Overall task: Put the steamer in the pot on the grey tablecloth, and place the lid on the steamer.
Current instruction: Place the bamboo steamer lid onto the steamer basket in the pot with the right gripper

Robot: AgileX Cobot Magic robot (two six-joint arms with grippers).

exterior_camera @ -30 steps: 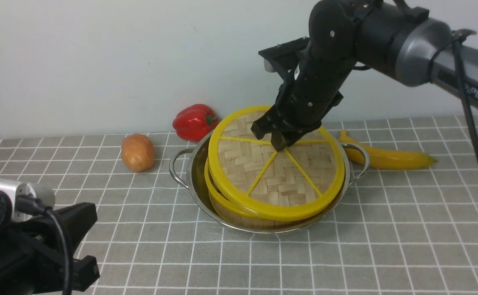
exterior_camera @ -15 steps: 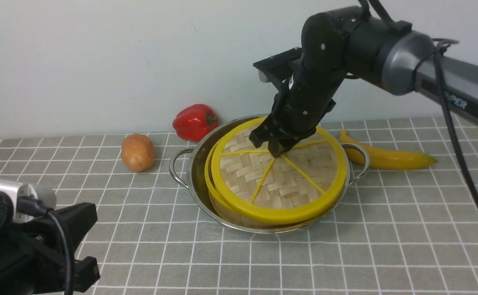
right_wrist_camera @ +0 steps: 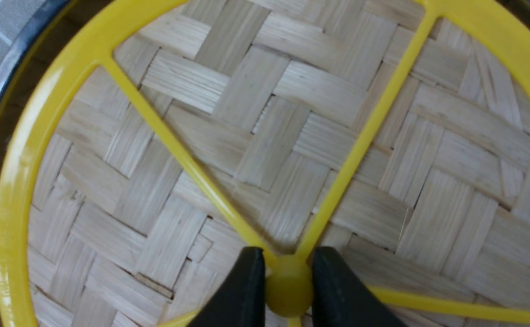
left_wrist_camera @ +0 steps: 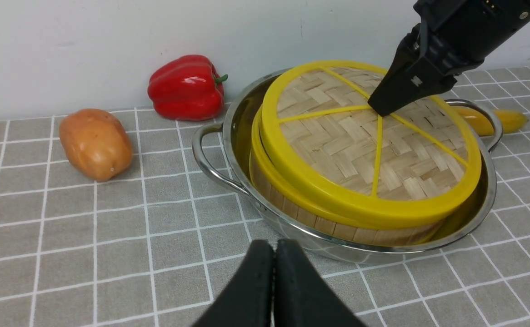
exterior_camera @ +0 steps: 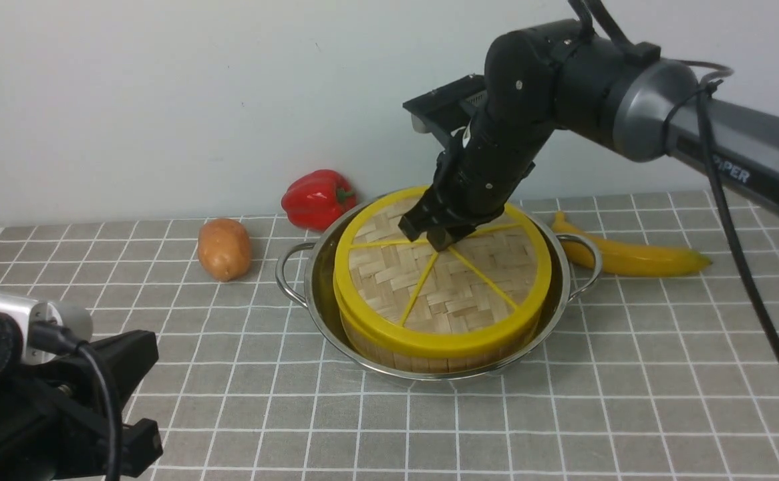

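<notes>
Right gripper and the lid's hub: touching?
Touching. The right wrist view shows the right gripper with its fingers pressed against both sides of the yellow hub of the lid, no gap.

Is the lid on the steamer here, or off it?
On. The lid covers the steamer, yellow rim on yellow rim, inside the pot. The right end effector is shut on its hub.

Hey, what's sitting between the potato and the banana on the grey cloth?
The steel pot, holding the steamer with the lid on top, sits between potato and banana; the front view shows it.
</notes>
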